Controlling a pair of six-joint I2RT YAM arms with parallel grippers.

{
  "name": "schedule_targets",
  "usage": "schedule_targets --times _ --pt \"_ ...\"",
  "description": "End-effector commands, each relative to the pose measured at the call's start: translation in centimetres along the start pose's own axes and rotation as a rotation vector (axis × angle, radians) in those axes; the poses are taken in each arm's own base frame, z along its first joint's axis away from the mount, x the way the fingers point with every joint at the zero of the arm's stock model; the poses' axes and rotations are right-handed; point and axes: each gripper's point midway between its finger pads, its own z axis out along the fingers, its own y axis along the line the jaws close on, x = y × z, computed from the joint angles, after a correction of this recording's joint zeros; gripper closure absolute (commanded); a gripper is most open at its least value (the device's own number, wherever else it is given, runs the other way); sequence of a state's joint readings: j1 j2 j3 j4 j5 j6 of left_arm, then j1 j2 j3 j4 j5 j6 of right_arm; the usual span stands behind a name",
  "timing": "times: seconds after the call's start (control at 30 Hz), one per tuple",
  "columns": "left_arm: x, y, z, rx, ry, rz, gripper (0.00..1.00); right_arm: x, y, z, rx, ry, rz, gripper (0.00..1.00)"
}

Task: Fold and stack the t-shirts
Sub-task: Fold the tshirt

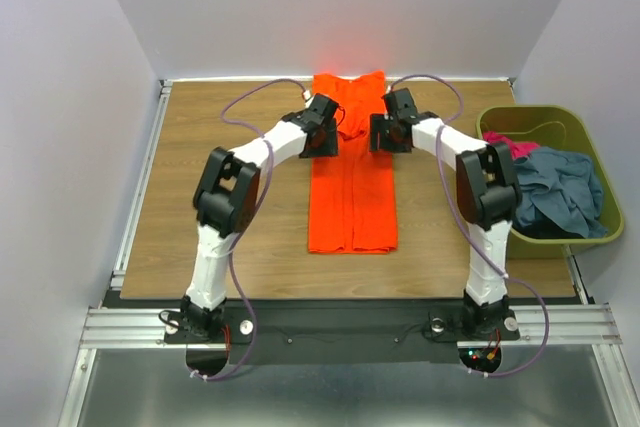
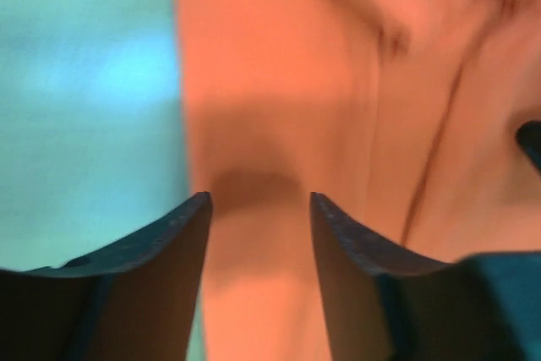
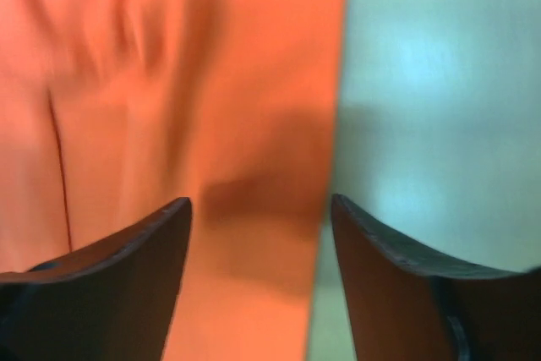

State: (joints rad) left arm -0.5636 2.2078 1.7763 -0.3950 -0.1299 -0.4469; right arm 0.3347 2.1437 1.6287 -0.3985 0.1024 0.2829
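Note:
The orange t-shirt (image 1: 351,177) lies on the table as a long narrow strip, sides folded in, running from the far edge toward me. My left gripper (image 1: 330,119) hovers over its left edge near the far end, open, with orange cloth (image 2: 279,107) below the jaws. My right gripper (image 1: 383,125) hovers over its right edge, open, straddling the cloth edge (image 3: 254,124). The blue-grey t-shirt (image 1: 558,192) and the magenta-pink t-shirt (image 1: 512,146) lie crumpled in the tub.
The olive-green tub (image 1: 545,119) stands at the table's right edge. The wooden table (image 1: 230,197) has a metal rail on its left side and grey walls behind.

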Motion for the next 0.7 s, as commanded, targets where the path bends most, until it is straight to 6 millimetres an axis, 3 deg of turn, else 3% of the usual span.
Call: schedule_targets --times 0.0,0.03,0.07,0.1,0.13,0.17,0.2,0.23,0.27,0.3,0.33,0.37,0.43,0.53,0.67 --pt "-2.0 -1.1 -10.7 0.072 -0.118 -0.085 0.31 -1.2 0.0 -8.0 -0.04 -0.061 0.076 0.23" --pt "-1.8 -0.7 -13.0 0.082 -0.132 -0.104 0.29 -0.2 -0.2 -8.8 -0.04 -0.042 0.09 0.2" --pt "1.0 0.4 -12.8 0.054 -0.08 -0.113 0.24 1.5 -0.6 -10.2 -0.04 -0.018 0.117 0.18" --pt "2.4 0.8 -13.2 0.048 -0.06 -0.114 0.21 2.5 -0.8 -10.9 -0.044 -0.002 0.128 0.17" --pt "3.6 0.7 -14.9 0.065 -0.054 -0.106 0.18 4.2 -1.0 -11.4 -0.046 0.041 0.137 0.15" --pt "6.8 1.8 -14.3 0.036 0.008 -0.087 0.18 5.4 -1.1 -12.0 -0.052 0.064 0.158 0.14" --pt "8.4 1.4 -15.4 0.058 0.033 -0.081 0.17 7.8 -1.5 -13.0 -0.055 0.111 0.165 0.14" --pt "9.5 2.0 -15.3 0.049 0.053 -0.086 0.17 8.5 -1.7 -13.5 -0.056 0.116 0.174 0.14" --pt "12.6 2.4 -15.2 0.035 0.106 -0.056 0.17 9.8 -1.5 -14.1 -0.074 0.148 0.19 0.14" --pt "14.0 2.4 -15.3 0.035 0.131 -0.061 0.17 12.3 -2.1 -14.1 -0.062 0.2 0.196 0.14" --pt "15.1 2.4 -15.6 0.038 0.145 -0.059 0.17 12.8 -2.1 -15.2 -0.074 0.198 0.202 0.14" --pt "17.4 2.6 -15.5 0.034 0.19 -0.035 0.2 13.9 -2.2 -15.5 -0.071 0.217 0.215 0.14" --pt "19.6 2.1 -15.8 0.038 0.227 -0.007 0.24 16.3 -2.4 -16.2 -0.08 0.254 0.232 0.17" --pt "20.6 2.1 -15.6 0.021 0.249 0.011 0.28 18.4 -2.4 -16.8 -0.097 0.296 0.25 0.21" --pt "21.1 3.1 -15.3 -0.029 0.268 0.049 0.33 19.3 -2.2 -17.2 -0.109 0.325 0.251 0.3"
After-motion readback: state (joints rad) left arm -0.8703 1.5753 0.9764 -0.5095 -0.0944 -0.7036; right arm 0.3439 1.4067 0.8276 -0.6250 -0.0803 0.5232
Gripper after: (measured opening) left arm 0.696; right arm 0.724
